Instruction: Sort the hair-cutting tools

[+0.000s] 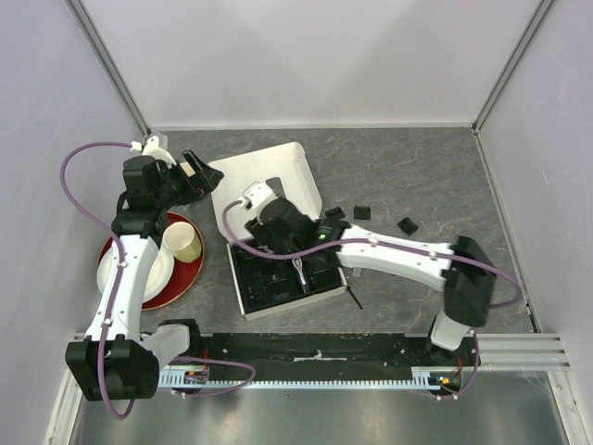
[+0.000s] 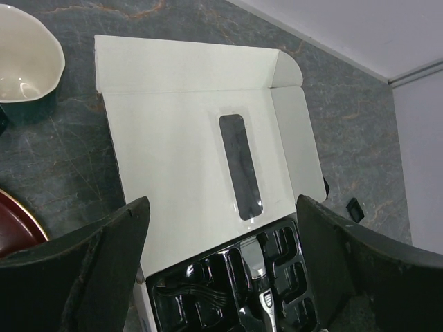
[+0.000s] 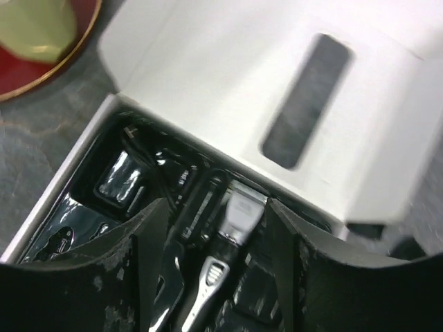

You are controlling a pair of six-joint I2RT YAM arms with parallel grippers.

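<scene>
**Clipper in tray, both hands empty**

We find the clipper (image 3: 239, 214) lying in the black tray (image 3: 114, 183) of the white box (image 3: 208, 83). The right hand (image 3: 214, 206) moves fast above the tray, partly open, gripping nothing. The left hand (image 2: 220, 214) hangs open and empty by the box lid. A comb guard (image 1: 361, 212) lies on the counter (image 1: 417, 167), right of the box.

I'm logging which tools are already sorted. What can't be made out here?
Top external: right arm hides most compartments of the black plastic tray.
Right wrist: silver-and-black electric clipper blurred, handle cut by the bottom edge.
Top external: small black comb guards on the table too small to tell apart.
</scene>
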